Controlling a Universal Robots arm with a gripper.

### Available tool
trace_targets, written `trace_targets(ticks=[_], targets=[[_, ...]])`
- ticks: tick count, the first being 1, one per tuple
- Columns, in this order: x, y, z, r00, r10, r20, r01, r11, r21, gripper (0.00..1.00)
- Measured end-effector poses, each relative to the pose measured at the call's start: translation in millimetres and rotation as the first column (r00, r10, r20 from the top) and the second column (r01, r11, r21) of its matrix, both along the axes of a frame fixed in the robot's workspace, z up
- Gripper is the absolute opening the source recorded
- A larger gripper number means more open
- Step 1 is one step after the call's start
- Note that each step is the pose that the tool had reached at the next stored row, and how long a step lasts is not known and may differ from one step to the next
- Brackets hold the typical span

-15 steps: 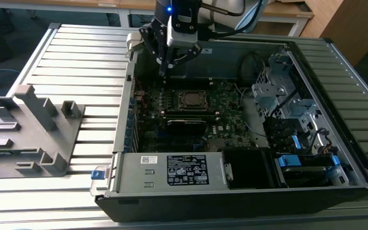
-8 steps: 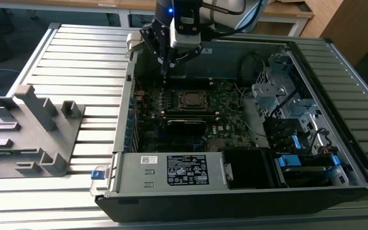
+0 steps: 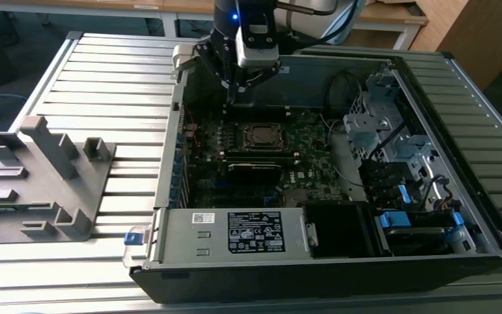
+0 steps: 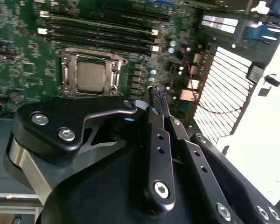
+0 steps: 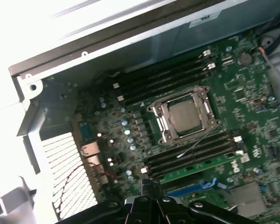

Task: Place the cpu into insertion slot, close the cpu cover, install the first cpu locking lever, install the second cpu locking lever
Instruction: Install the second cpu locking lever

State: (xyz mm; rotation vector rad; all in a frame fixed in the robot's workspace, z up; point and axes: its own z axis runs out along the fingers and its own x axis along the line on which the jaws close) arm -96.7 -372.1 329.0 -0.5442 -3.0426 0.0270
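Observation:
The cpu [image 4: 90,76] is a pale silver square lying in the insertion slot [image 3: 260,135] on the motherboard of an open computer case. The cpu cover [image 4: 68,74], a silver frame, lies flat around it. Both wrist views show this, with the cpu [image 5: 184,116] framed by the cpu cover [image 5: 162,122]. A thin metal rod [image 5: 196,144] slants out beside the socket. My gripper [image 3: 232,98] hangs above the board near the case's back wall, off to one side of the socket. Its fingertips [image 4: 155,93] are pressed together with nothing between them, and the gripper [image 5: 149,183] is shut.
Long black memory slots [image 4: 98,32] run on both sides of the socket. A vent grille [image 5: 65,177] sits in the case wall near my fingers. Drive cages [image 3: 391,118] and cables fill the exterior view's right, a power supply [image 3: 233,232] the front. A grey fixture [image 3: 42,176] stands on the table.

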Motion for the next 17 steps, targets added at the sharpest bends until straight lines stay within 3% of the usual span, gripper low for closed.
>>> trace_targets(ticks=[2, 3, 4, 13, 17], targets=[[0.0, -0.6, -0.4, 0.9998, 0.007, 0.0169, -0.007, 1.0000, 0.0001, 0.11], [0.0, -0.8, -0.6, 0.9997, 0.011, 0.0231, -0.011, 0.9999, 0.0001, 0.11], [0.1, -0.7, -0.7, 0.9996, 0.013, 0.0251, -0.013, 0.9999, 0.0001, 0.11], [0.0, -0.8, -0.7, 0.9995, 0.017, 0.0251, -0.017, 0.9999, 0.0000, 0.11], [0.3, -0.8, -1.6, 0.9982, 0.054, 0.0252, -0.054, 0.9985, 0.0002, 0.11]])
